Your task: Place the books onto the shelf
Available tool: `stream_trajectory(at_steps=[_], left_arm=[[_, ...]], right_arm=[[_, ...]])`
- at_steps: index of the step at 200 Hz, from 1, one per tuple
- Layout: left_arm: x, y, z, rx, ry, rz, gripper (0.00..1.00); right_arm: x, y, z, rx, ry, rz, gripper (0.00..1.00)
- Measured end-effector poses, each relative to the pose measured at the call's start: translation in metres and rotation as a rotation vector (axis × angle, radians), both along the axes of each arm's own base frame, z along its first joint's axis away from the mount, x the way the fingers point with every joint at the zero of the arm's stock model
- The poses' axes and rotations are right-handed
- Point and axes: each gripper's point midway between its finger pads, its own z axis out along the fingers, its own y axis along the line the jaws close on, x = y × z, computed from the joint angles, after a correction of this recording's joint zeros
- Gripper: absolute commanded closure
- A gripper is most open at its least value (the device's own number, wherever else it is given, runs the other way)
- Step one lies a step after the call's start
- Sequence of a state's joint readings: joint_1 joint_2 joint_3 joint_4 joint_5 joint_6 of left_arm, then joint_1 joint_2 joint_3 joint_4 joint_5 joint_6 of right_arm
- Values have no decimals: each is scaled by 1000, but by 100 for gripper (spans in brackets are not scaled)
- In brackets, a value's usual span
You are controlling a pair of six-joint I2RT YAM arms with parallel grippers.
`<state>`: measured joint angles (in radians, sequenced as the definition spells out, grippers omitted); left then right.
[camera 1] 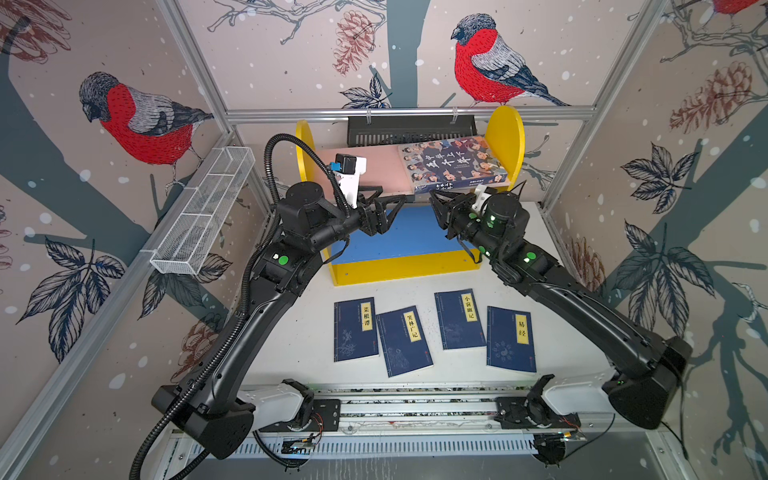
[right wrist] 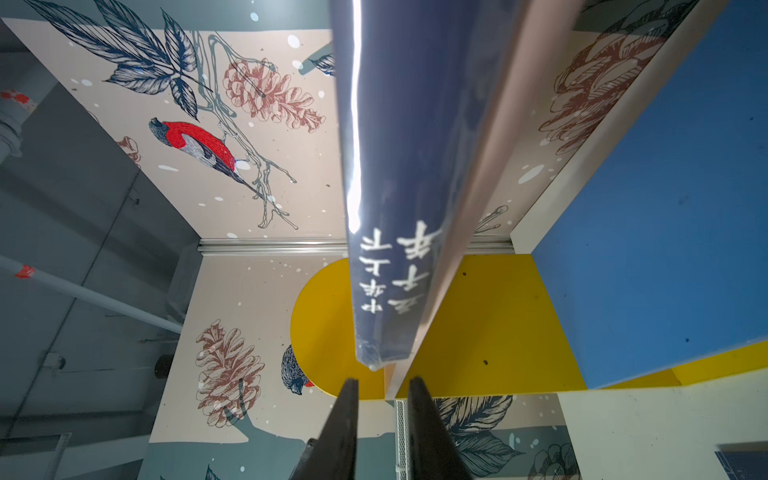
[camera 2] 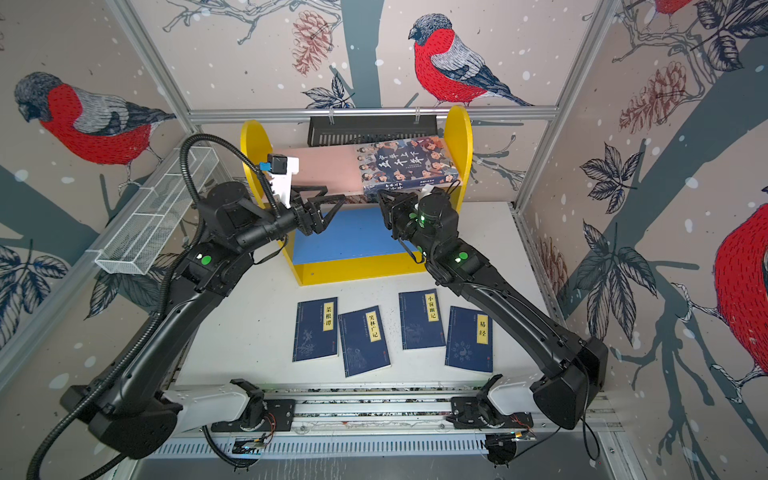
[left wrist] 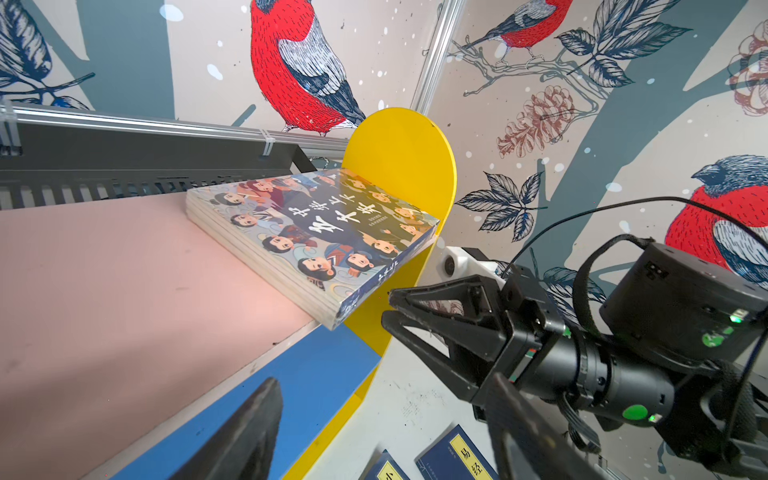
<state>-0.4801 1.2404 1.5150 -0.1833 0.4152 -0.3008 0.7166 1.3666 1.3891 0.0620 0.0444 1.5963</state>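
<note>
Four thin blue books (camera 1: 356, 328) flat on the bench (camera 1: 309, 357), one big book (camera 1: 451, 164) lying on the pink top board (camera 1: 384, 166) of the shelf (camera 1: 505, 137), left claw (camera 1: 395, 214) spread wide and empty, right claw (camera 1: 432, 198) only a crack apart, empty, just beside the big book.

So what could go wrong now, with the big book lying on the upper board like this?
1. The colourful book lies askew on the pink board, its near corner past the front edge; a nudge from the right fingers close by might tip it off.
2. One navy book touches its neighbour on the table; lifting one may drag the other.
</note>
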Motion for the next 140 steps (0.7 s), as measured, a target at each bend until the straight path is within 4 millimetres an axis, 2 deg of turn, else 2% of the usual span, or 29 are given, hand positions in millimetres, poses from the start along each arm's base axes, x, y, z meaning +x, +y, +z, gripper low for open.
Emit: stream_trajectory(at_steps=[58,140], left_arm=[[2,12,8,-33,10,46,22],[2,15,6,-36,17,54,22]], right_arm=[[7,21,3,7,-11,18,79],[17,34,2,10,-14,28,79]])
